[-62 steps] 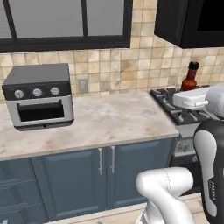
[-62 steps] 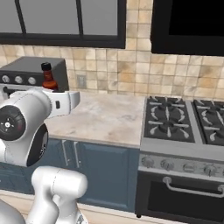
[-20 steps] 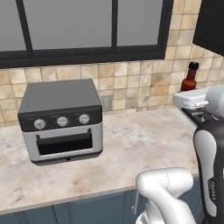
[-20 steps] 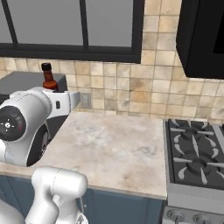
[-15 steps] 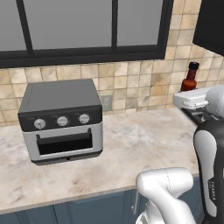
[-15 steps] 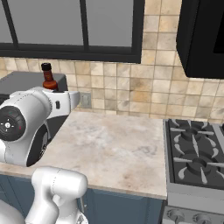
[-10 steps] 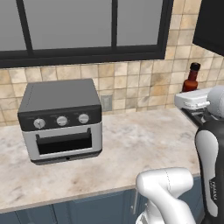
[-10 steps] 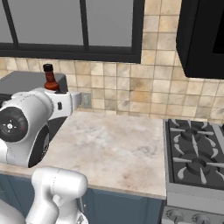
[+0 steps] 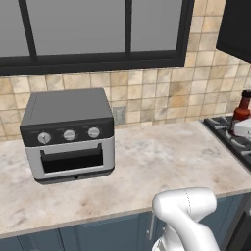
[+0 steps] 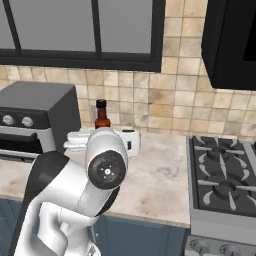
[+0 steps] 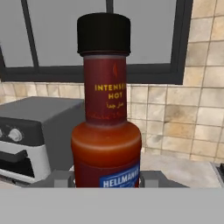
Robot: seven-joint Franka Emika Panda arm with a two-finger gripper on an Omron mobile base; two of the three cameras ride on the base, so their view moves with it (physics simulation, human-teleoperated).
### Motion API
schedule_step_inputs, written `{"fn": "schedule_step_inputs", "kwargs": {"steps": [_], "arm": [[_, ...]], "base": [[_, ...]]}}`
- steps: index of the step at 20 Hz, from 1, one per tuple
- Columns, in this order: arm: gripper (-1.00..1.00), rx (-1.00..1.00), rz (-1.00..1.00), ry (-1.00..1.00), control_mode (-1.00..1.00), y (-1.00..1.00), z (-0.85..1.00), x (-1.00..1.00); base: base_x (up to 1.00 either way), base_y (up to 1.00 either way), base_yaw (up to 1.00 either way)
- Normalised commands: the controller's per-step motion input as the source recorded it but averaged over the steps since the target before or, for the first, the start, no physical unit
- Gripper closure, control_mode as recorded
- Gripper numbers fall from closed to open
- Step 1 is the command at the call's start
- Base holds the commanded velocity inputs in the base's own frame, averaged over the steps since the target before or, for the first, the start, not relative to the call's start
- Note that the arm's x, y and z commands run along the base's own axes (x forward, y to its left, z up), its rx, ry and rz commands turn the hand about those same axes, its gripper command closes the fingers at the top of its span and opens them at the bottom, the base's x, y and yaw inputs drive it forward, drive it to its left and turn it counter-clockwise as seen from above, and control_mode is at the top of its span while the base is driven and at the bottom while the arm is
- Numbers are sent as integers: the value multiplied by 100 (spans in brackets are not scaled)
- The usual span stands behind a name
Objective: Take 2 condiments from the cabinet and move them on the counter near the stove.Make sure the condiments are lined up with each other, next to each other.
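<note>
A slim red hot-sauce bottle [image 11: 105,131] with a black cap stands upright between my grey fingers [image 11: 154,178]; this condiment is held at its wide lower body. My gripper [image 9: 243,128] is shut on it. From the left, the bottle [image 9: 240,105] hangs at the right edge, over the seam between the beige counter [image 9: 162,162] and the stove [image 9: 230,142]. From the right, the bottle [image 10: 102,116] rises from the white hand [image 10: 102,140] above the counter [image 10: 160,180], left of the stove [image 10: 220,175]. The cabinet is in view below the counter.
A grey toaster oven [image 9: 68,132] with knobs stands on the counter's left part against the tiled wall. A window [image 9: 98,29] runs above it. A dark wall unit [image 10: 232,40] hangs over the stove. My own arm [image 10: 75,185] hides the counter's front.
The hand has carried the bottle to the right and down, towards the stove side. Earlier on, the base drove and both base views shifted with it.
</note>
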Motion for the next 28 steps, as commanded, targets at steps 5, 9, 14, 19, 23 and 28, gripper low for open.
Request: {"fn": "schedule_step_inputs", "kwargs": {"steps": [5,9,14,19,23,28], "arm": [[100,1,31,0,-100,-67,-66,18],[100,0,22,0,-100,-43,-76,39],[100,0,3,0,-100,-3,-71,39],[100,0,0,4,-100,-11,-72,41],[100,-2,-1,3,-100,-34,-88,44],[100,-1,-7,4,-100,-43,-67,30]], "base": [[0,0,0],[0,0,0],[0,0,0],[0,0,0],[0,0,0],[0,0,0]]}}
